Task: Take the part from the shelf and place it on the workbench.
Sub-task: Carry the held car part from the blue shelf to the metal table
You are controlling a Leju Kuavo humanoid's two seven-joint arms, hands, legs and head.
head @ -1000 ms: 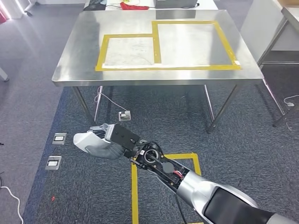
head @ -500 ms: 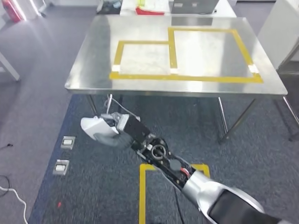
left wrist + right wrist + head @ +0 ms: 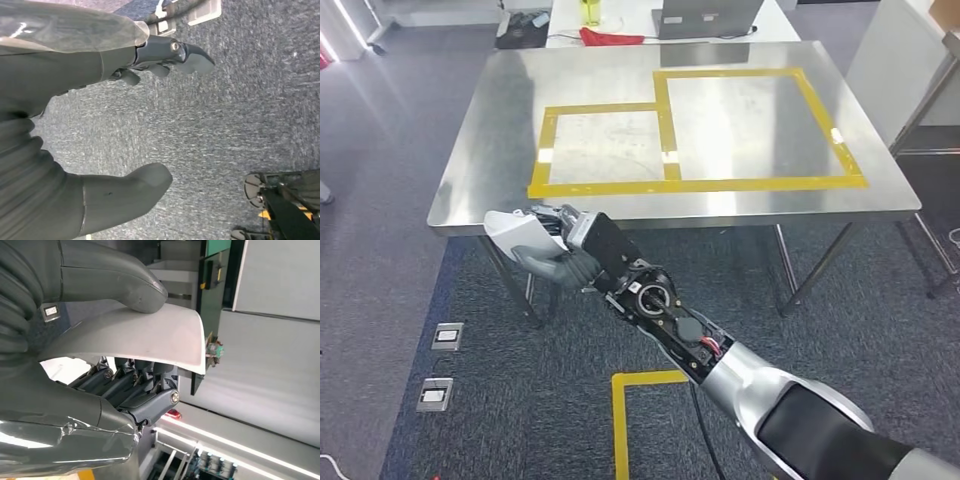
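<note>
Just short of the bench (image 3: 471, 190) edge, the right robot hand (image 3: 546, 250) is clamping the white part (image 3: 512, 232) between thumb and fingers, probably risking clipping that rim.

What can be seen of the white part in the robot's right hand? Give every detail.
The white part is a smooth, curved, thin-walled shell, plastic by its look, matte with a clean rounded edge. The right hand holds it, thumb on one face and fingers under the other. It hangs in the air just before the near edge of the workbench, not yet set down.
</note>
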